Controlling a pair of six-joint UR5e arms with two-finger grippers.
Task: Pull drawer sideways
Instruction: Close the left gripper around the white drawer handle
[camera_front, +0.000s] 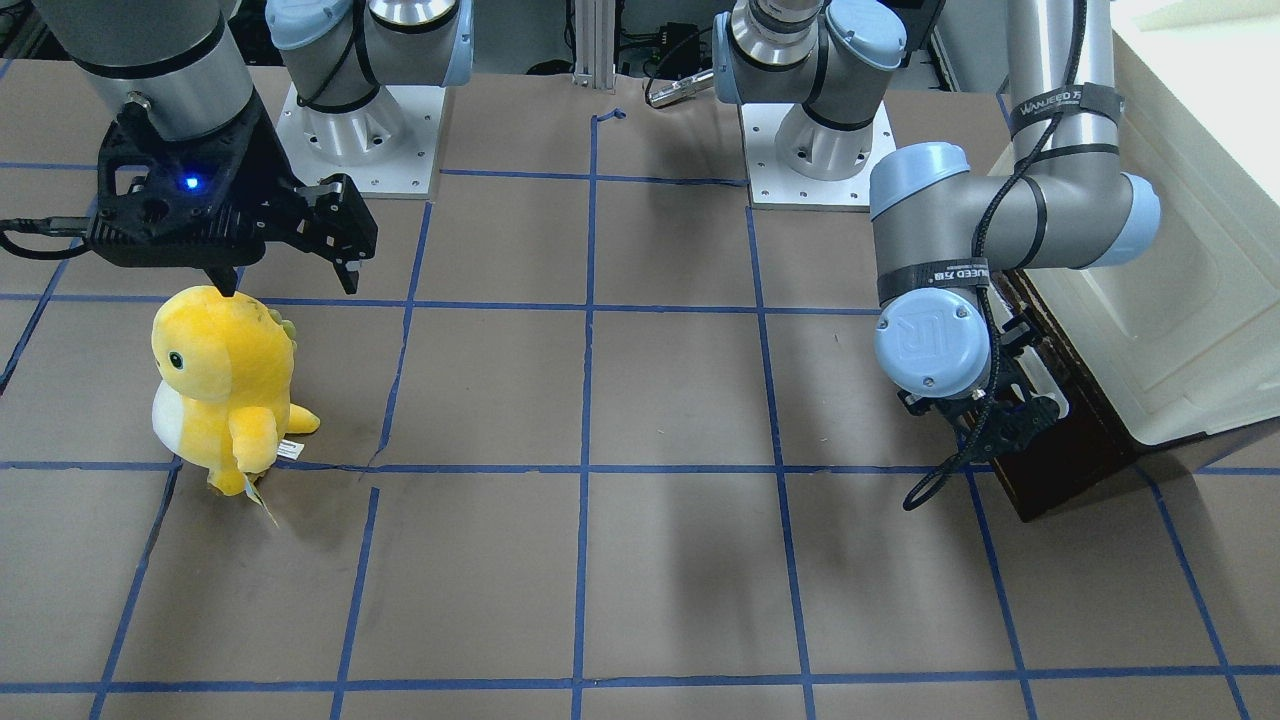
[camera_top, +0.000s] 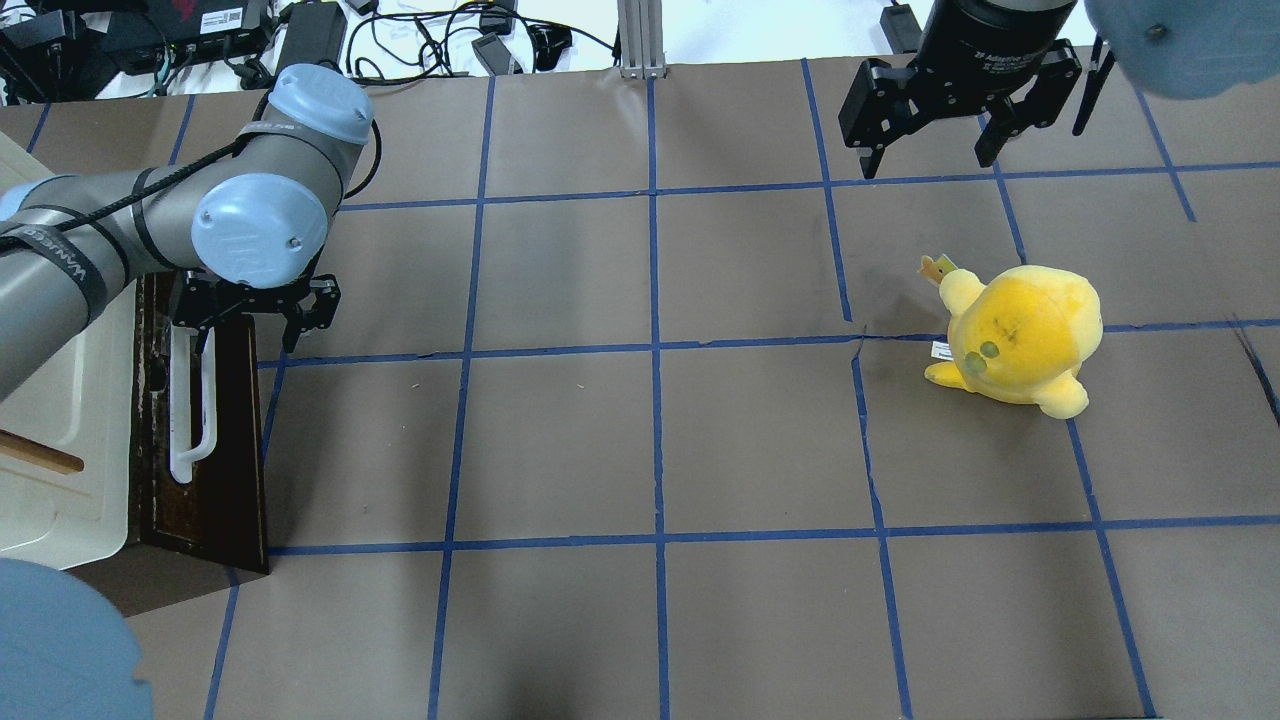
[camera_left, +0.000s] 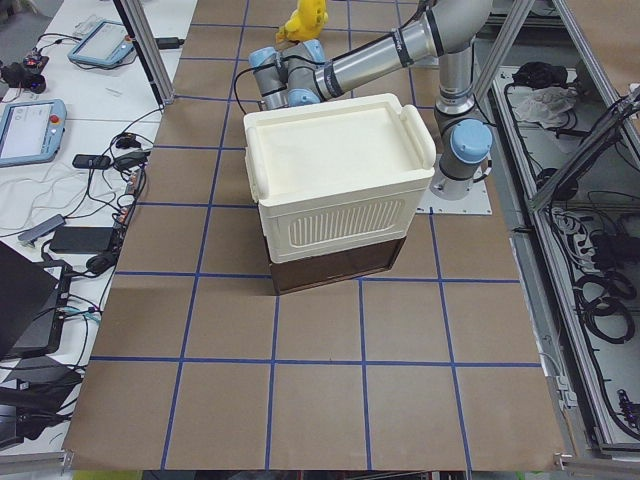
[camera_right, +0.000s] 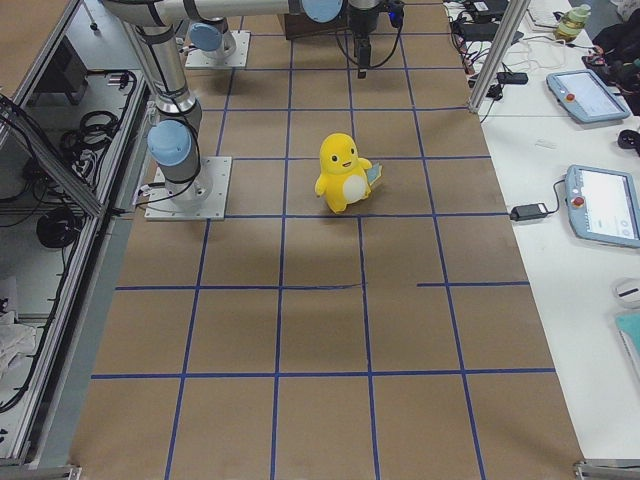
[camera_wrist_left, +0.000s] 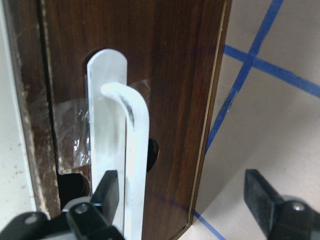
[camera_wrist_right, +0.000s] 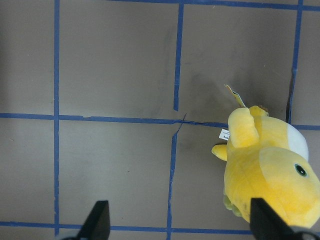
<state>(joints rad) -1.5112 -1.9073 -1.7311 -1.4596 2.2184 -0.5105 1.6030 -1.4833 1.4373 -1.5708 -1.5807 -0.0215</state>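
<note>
The drawer (camera_top: 225, 470) has a dark brown front and a long white bar handle (camera_top: 190, 410), and sits at the base of the cream-white cabinet (camera_top: 60, 450) at the table's left end. My left gripper (camera_top: 247, 340) is open at the far end of the handle. In the left wrist view the handle (camera_wrist_left: 135, 150) lies between the fingers, close to one finger (camera_wrist_left: 107, 192), with the gripper (camera_wrist_left: 185, 200) not closed on it. My right gripper (camera_top: 927, 160) hangs open and empty above the right half of the table.
A yellow plush toy (camera_top: 1020, 335) stands on the right half of the table, just below my right gripper (camera_front: 288, 285). The cabinet (camera_left: 340, 180) stands on the table's end. Brown paper with blue tape lines (camera_top: 655, 350) covers the table.
</note>
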